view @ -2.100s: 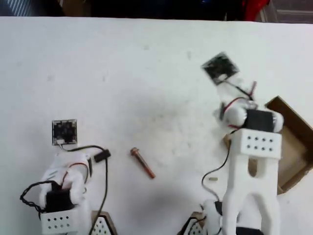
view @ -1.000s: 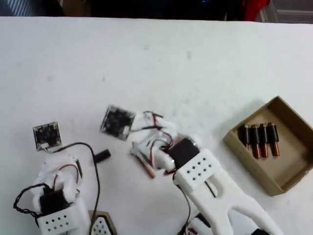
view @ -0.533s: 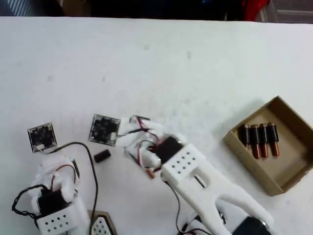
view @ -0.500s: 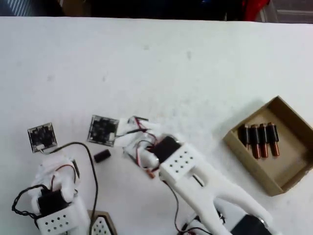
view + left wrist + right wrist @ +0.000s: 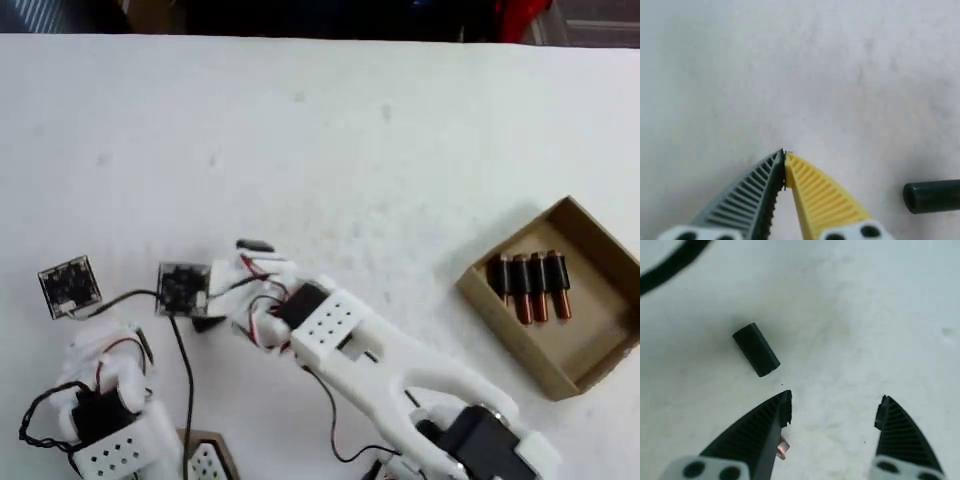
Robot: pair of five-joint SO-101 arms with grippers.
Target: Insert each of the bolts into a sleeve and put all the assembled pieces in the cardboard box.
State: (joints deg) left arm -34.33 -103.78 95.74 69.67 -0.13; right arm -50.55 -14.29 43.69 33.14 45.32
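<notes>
A short black sleeve (image 5: 756,350) lies on the white table just beyond my right gripper (image 5: 835,410), which hangs open above the tabletop with nothing between its fingers. A bit of the copper bolt (image 5: 781,447) peeks out beneath one finger. In the high view the right arm (image 5: 330,325) stretches across to the lower left and covers the bolt. My left gripper (image 5: 784,154) is shut and empty, with the sleeve's end (image 5: 932,196) off to its side. The left arm (image 5: 100,400) sits at the near left corner.
A cardboard box (image 5: 600,320) stands at the right edge, holding several assembled bolt-and-sleeve pieces (image 5: 527,285) side by side. A black cable (image 5: 670,265) runs near the sleeve. The far half of the table is bare white surface.
The right arm has swung from the box over to the left and now covers the bolt, its gripper near the sleeve. The left arm has shifted slightly left.
</notes>
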